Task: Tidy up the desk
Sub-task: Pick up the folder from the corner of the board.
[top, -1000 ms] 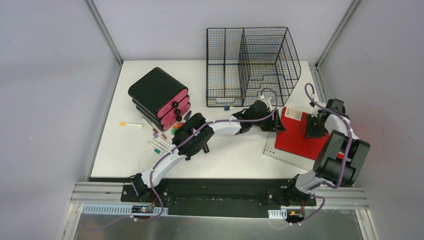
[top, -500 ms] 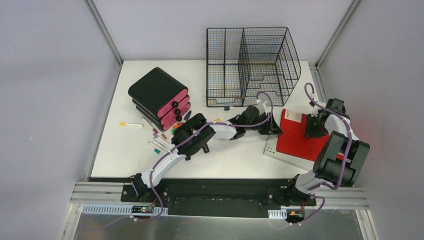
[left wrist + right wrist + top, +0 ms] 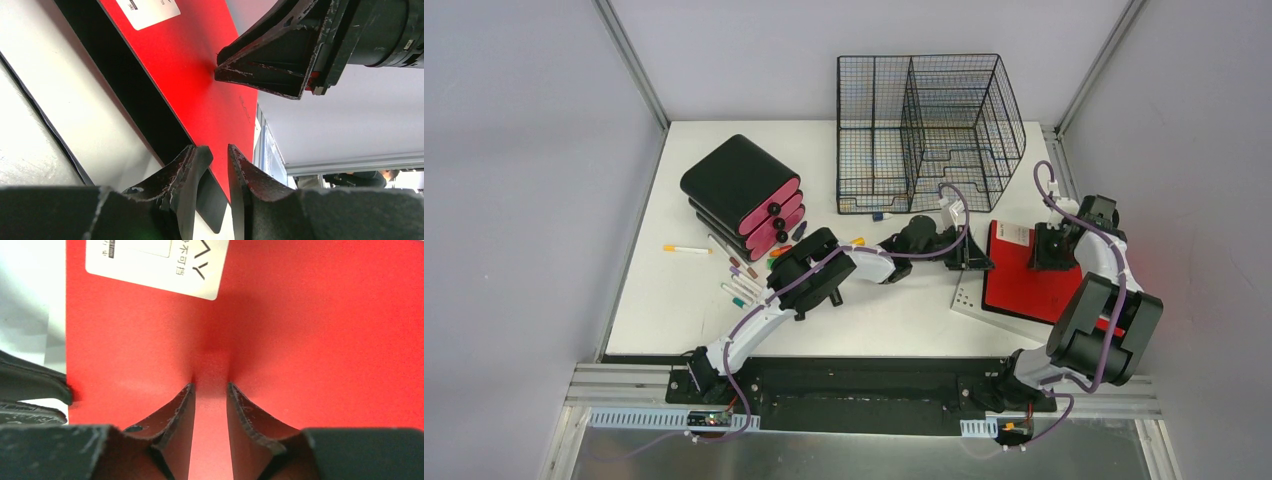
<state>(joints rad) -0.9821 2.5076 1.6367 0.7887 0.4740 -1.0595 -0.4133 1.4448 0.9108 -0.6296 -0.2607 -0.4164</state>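
Note:
On the right of the white desk (image 3: 894,310) a red book (image 3: 1024,285) lies on top of a white booklet (image 3: 969,301). My left gripper (image 3: 977,260) is at the red book's left edge. In the left wrist view its jaws (image 3: 219,150) stand at a narrow gap with the book's edge (image 3: 200,100) between them, one finger under the dark side and one over the red cover. My right gripper (image 3: 1042,255) points down on the cover near the white label (image 3: 155,262). Its jaws (image 3: 210,386) are slightly apart with the tips on the red cover and nothing between them.
A black wire-mesh rack (image 3: 929,130) stands at the back. A stack of black and pink cases (image 3: 742,195) sits at the left. Several pens (image 3: 739,275) lie below it, with an orange and white marker (image 3: 686,249) further left.
The left gripper rose slightly at the book's left edge, and its jaws narrowed. The right gripper's jaws parted a little while staying on the cover.

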